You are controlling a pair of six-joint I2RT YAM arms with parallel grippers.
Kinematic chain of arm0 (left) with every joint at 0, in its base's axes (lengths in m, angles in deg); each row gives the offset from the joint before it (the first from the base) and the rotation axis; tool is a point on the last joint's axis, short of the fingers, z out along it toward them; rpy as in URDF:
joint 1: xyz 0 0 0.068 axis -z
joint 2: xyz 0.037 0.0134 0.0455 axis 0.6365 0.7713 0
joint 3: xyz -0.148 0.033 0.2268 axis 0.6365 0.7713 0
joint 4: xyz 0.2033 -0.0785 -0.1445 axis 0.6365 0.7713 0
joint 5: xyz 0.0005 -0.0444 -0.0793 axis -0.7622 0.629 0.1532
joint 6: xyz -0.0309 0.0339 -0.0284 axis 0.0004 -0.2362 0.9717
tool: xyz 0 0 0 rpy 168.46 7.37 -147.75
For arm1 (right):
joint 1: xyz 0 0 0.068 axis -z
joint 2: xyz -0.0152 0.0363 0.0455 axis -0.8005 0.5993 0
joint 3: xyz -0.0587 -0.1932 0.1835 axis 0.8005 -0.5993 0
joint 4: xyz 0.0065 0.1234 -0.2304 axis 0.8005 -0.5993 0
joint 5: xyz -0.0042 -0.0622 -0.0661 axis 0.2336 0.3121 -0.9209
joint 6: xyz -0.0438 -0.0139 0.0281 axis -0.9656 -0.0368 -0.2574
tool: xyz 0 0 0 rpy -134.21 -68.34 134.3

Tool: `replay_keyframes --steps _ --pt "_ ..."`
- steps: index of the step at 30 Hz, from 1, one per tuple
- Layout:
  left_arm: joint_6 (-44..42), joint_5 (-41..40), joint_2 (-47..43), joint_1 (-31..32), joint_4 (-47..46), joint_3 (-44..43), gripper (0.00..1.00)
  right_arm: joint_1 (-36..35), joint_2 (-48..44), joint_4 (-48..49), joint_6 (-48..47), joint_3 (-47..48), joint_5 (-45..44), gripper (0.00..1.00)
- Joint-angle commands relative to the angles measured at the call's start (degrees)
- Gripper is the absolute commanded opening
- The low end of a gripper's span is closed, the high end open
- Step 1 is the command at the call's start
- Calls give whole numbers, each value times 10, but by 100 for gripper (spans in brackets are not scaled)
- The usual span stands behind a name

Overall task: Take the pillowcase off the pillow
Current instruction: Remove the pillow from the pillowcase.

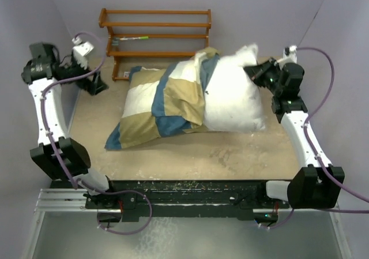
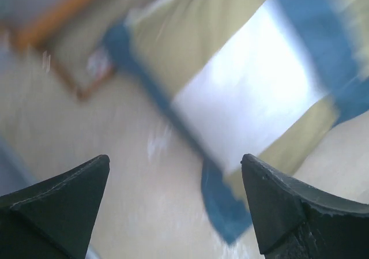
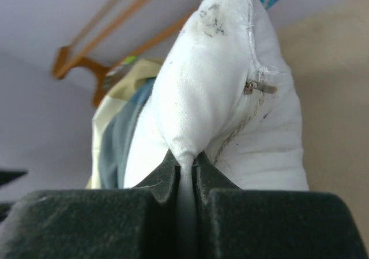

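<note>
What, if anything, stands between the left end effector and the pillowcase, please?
Nothing visible does. The open left end effector faces the pillowcase, with only tabletop between them.

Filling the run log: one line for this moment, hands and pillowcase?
left hand: open, holding nothing | right hand: shut on pillow | pillowcase: partly off

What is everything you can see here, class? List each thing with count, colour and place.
plump stuffed pillow: one; white; table centre-right, left part covered.
soft patchwork fabric pillowcase: one; tan, cream, blue; table centre, over the pillow's left part.
slatted wooden rack: one; orange-brown; table's far edge.
flat table: one; beige; beneath everything.
left gripper: one; black; far left, open, empty.
right gripper: one; black; shut on the pillow's far-right corner.
</note>
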Motion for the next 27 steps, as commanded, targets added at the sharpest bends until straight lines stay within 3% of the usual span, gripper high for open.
replay_keyframes --steps 1,6,9,13,17,20,27 --pt "68 100 -21 150 112 -133 100 -69 2 146 -80 166 89 0" --pt "133 58 -23 273 16 -241 100 -112 72 174 -63 396 221 0" --pt "162 58 6 307 -10 -358 100 -167 106 164 -69 509 263 0" --pt "166 81 33 334 -17 -483 99 -233 134 120 -116 591 278 0" --pt "235 110 0 344 -99 -445 99 -278 197 76 -124 695 298 0" --pt "247 121 -22 350 -107 -385 100 -325 252 7 -160 765 296 0" --pt "279 116 -108 351 -173 -230 100 -375 255 -33 -236 677 277 0"
